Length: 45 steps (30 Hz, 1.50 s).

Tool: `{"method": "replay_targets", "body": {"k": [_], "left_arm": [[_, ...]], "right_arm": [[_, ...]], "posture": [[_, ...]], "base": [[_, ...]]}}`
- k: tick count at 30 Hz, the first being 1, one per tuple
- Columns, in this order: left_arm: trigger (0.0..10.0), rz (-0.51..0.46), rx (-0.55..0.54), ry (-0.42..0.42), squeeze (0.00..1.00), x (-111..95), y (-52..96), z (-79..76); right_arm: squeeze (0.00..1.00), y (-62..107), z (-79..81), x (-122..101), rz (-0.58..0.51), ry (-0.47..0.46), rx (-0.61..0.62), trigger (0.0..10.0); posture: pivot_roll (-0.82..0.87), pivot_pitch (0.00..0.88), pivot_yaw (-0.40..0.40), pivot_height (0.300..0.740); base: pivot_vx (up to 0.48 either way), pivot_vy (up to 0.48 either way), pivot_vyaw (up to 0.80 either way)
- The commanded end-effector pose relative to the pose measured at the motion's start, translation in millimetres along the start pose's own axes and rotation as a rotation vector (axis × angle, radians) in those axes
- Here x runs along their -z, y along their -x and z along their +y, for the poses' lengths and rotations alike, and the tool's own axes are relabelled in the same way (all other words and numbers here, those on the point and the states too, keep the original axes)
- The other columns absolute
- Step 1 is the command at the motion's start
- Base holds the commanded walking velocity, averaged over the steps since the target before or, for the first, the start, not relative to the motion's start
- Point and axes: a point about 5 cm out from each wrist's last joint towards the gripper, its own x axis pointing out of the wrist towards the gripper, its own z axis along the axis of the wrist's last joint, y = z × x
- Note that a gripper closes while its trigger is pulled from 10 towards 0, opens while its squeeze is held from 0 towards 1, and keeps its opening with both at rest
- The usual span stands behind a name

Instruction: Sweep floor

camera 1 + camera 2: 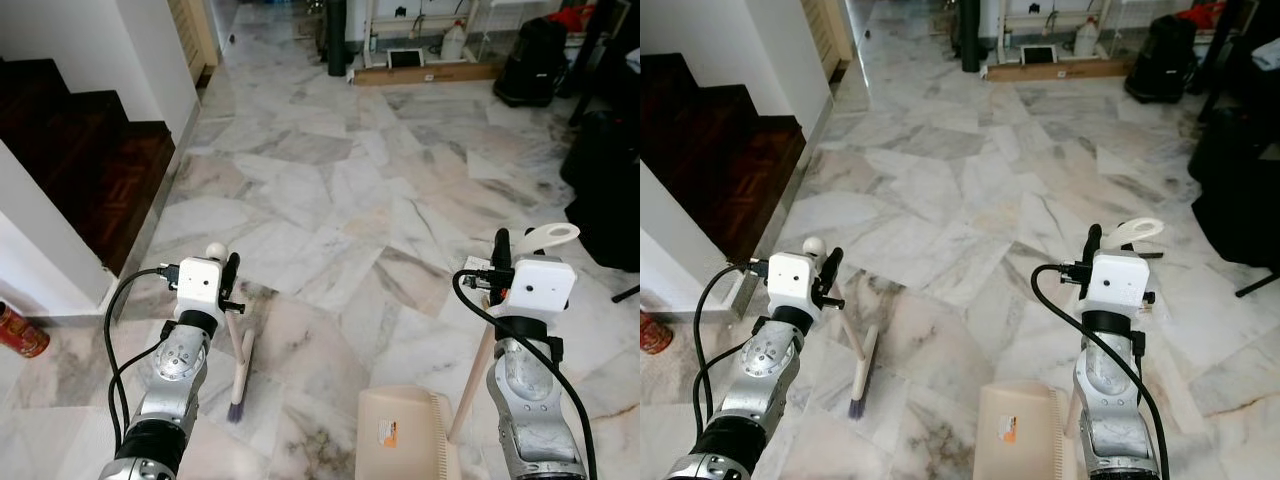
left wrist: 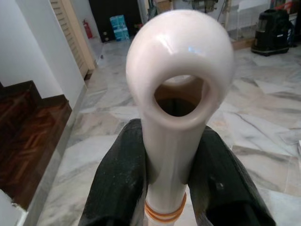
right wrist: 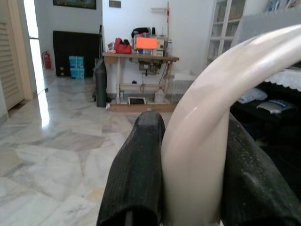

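My left gripper (image 1: 225, 268) is shut on the top of a cream broom handle (image 2: 178, 94) that ends in a round ring. The short broom (image 1: 241, 365) slants down to the marble floor (image 1: 340, 200), and its purple bristles (image 1: 235, 411) touch the tiles just in front of me. My right gripper (image 1: 510, 255) is shut on the curved cream handle (image 3: 211, 122) of a dustpan. That handle runs down as a pale wooden stick (image 1: 470, 385) to the beige dustpan (image 1: 405, 435), which rests on the floor between my arms.
Dark wooden stairs (image 1: 90, 160) and a white wall rise on the left, with a red can (image 1: 20, 332) at their foot. Black bags (image 1: 610, 190) stand on the right. A cardboard box (image 1: 425, 73) and a black case (image 1: 530, 60) line the far side.
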Motion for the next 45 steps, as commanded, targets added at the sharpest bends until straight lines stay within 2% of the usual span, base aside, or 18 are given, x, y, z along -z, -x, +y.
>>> {"method": "replay_targets", "body": {"k": [1,45], "left_arm": [[10.0,-0.029,-0.008,-0.015,0.00,-6.1,-0.9,4.5],[10.0,-0.039,-0.002,-0.013,0.00,-8.7,-2.1,4.2]], "right_arm": [[0.00,-3.4,-0.4,-11.6,-0.047,-0.005,-0.001,10.0],[0.00,-3.3,1.4,-10.2,-0.045,-0.009,-0.003,10.0]], "posture": [[-0.17,0.095,0.055,0.740],[-0.16,0.075,0.055,0.740]], "base": [[0.000,-0.307,0.00],[0.000,-0.305,0.00]]}}
